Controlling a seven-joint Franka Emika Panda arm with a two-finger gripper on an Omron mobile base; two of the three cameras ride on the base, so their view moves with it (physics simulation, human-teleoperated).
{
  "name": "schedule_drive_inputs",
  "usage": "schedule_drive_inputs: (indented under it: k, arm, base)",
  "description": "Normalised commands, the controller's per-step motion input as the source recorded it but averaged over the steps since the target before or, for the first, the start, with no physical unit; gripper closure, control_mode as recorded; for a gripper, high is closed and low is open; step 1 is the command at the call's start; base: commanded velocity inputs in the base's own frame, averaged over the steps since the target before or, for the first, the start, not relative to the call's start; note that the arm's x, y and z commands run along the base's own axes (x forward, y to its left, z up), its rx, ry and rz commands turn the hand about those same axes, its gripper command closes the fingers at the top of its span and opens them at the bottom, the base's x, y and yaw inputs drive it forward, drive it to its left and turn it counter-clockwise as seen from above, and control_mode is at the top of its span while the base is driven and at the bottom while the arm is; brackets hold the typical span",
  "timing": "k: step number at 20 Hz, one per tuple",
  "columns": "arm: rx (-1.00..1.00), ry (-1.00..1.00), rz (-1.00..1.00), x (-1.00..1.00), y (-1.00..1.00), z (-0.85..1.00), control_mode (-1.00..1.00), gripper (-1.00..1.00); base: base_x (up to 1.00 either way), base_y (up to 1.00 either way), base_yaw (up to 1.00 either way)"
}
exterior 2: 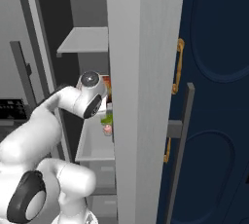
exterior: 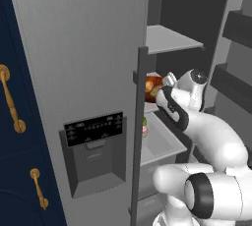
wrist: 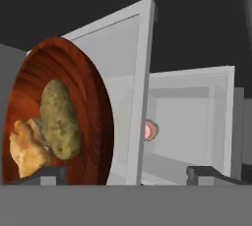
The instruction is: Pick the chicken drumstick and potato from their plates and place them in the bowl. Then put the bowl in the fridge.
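My end effector (wrist: pixel 127 175) stands wide open, gripping nothing, its left fingertip (wrist: pixel 47 173) by the bowl (wrist: pixel 93 117) rim. The bowl sits on a fridge shelf (wrist: pixel 135 72); inside, the potato (wrist: pixel 60 120) lies lengthwise beside the chicken drumstick (wrist: pixel 25 149).

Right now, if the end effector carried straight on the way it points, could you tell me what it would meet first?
Probably the pale fridge shelf, just beside the bowl. The end effector stands open, aimed between them; depth is unclear.
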Motion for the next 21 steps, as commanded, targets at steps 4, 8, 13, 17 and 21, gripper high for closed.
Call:
schedule_drive_inputs:
  k: [4, 8, 13, 17, 21]
  arm:
    - [0.00, -0.09, -0.04, -1.00, 0.00, 0.71, -1.00, -1.00]
    - [0.00, -0.02, 0.00, -0.92, 0.14, 0.31, -1.00, -1.00]
    - [-0.06, 0.03, 0.00, -0.98, 0.26, 0.57, -1.00, -1.00]
    - [-0.03, 0.03, 0.00, -1.00, 0.09, 0.61, -1.00, -1.00]
    - [-0.02, 0.08, 0.05, -0.64, 0.00, 0.58, -1.00, -1.00]
  base:
    - [0.00, 0.00, 0.00]
    - [0.00, 0.00, 0.00]
    - [0.00, 0.00, 0.00]
    - [0.00, 0.00, 0.00]
    - [0.00, 0.00, 0.00]
